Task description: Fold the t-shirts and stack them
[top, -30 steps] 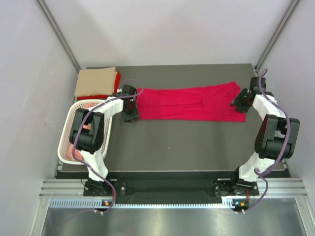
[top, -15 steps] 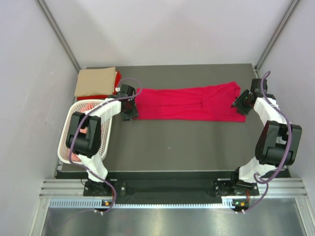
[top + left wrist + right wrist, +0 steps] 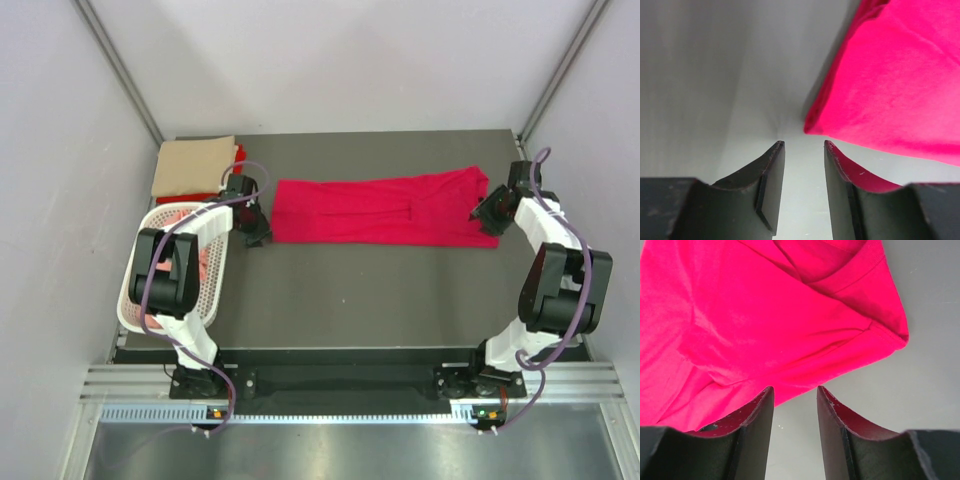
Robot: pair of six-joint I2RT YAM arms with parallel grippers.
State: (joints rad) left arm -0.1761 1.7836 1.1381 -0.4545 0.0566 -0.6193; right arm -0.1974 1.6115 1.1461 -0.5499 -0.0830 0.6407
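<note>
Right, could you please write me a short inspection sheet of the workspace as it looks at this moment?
Surface: dark table, flat, bare in its near half.
Job's things: crimson t-shirt lies as a long folded strip across the far half; tan t-shirt folded on a red t-shirt at the far left corner.
Clutter: white mesh basket at the left edge, pink cloth inside.
Grippers: left gripper open, empty, just off the strip's left end; right gripper open, empty, at its right end.
Cables: purple cables loop along both arms, clear of the cloth.
Surroundings: pale enclosure walls; metal rail along the near edge.
</note>
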